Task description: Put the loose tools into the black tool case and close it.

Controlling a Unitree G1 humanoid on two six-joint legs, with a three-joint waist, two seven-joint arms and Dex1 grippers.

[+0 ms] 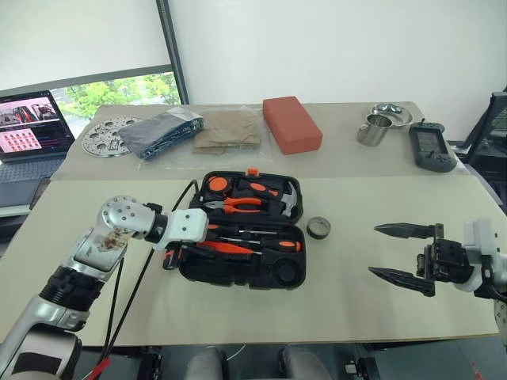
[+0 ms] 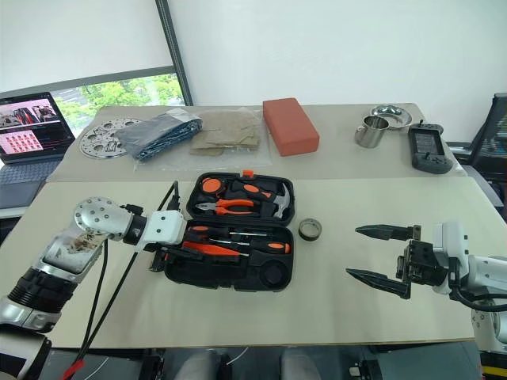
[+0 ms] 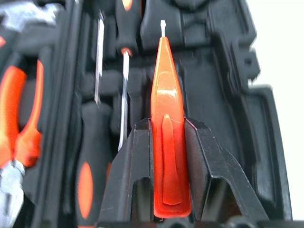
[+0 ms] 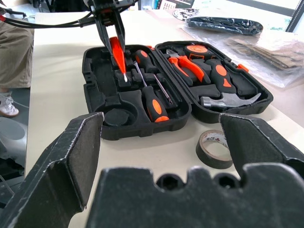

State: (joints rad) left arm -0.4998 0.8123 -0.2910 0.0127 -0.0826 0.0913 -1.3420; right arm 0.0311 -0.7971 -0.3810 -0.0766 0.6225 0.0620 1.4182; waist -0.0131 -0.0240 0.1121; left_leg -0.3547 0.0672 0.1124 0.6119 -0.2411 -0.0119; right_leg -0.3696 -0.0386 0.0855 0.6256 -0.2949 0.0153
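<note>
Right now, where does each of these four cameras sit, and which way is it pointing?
Left eye view: on the head, looking forward and down at the open black moulded plastic tool case on the beige table; both arms show.
Right eye view: beside it, same scene, slightly shifted.
Left wrist view: on the left wrist, looking along the left gripper, shut on a small all-orange screwdriver above the case.
Right wrist view: on the right wrist, looking past the open right gripper towards the case and a small dark tape roll.
All four share the case.
</note>
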